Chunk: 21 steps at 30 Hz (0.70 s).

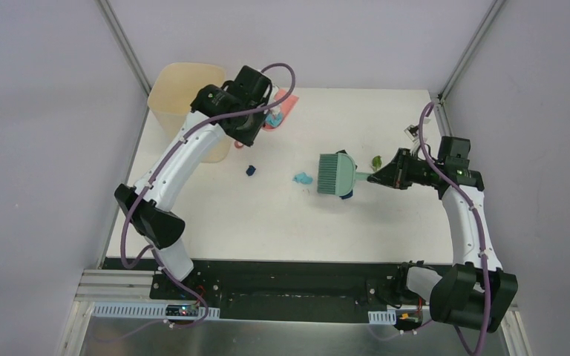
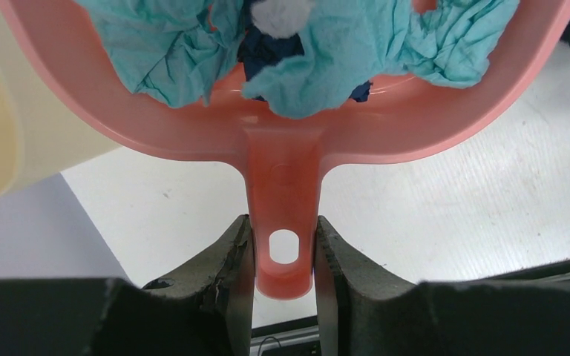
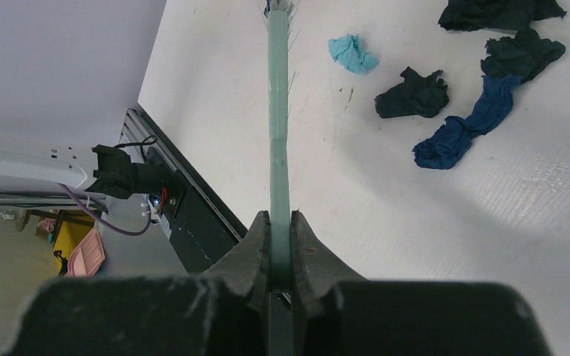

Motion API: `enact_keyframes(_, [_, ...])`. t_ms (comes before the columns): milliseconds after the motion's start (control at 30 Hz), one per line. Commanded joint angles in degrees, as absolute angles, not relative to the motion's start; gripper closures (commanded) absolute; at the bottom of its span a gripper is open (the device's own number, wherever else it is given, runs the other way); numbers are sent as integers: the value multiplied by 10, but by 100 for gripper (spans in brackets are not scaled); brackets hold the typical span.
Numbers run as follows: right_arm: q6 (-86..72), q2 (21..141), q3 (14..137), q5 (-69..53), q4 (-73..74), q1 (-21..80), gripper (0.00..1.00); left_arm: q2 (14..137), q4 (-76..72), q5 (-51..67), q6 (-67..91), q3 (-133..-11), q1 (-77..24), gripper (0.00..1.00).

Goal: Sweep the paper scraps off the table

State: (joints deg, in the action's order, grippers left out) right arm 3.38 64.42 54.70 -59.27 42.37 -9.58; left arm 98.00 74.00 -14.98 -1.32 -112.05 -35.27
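Left claw (image 2: 282,241) grips dustpan (image 2: 282,152) holding paper scraps (image 2: 167,52).

No lettering, label, brand, number or sign was legible on the pink dustpan (image 2: 282,156), the teal brush (image 1: 335,174), the cream bin (image 1: 174,89) or the surface (image 1: 282,222).

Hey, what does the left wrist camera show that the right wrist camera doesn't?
Left wrist only: the left pincer shut on the handle of the pink dustpan, which holds light blue, dark blue and white paper scraps, with the cream bin at the frame's left. Right wrist only: the right pincer shut on the teal brush handle, and loose scraps, light blue, black and dark blue, lying on the table. Both: the white table.
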Motion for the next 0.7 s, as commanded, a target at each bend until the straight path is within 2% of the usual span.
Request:
enact_keyframes(0, [42,631,544,-634,382,-99,100,985,790,-170,-14,-1210,-308,100])
enact_keyframes(100, [45,634,543,-642,383,-99,100,978,796,-155,-11,-1247,-272,100])
enact_keyframes(200, [40,634,544,-645,384,-99,100,973,804,-190,-20,-1283,-238,100])
enact_keyframes(367, [33,630,543,-660,379,-99,100,957,790,-193,-17,-1285,-159,100])
enact_keyframes(667, [38,600,539,-659,385,-99,100,924,751,-358,-40,-1218,-127,100])
